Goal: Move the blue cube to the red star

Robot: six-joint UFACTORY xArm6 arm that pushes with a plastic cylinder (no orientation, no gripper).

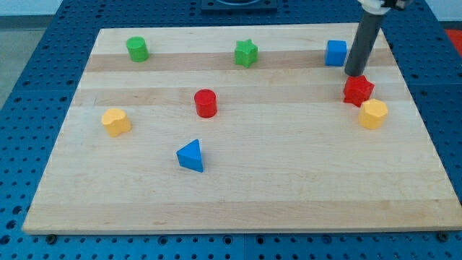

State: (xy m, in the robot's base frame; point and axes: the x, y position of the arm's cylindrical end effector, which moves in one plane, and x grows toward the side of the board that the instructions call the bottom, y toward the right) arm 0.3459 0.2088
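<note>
The blue cube [336,53] was plain, unmarked, sitting up-left of the red star [358,90], my tip [354,74] between them, no fingers.

Green blocks: two, a cylinder [137,49] and a star [246,53]
Blue blocks: two, a cube [336,53] and a triangle [191,156]
Red blocks: two, a cylinder [206,103] and a star [358,90]
Yellow blocks: two [115,121] [373,114]
</note>
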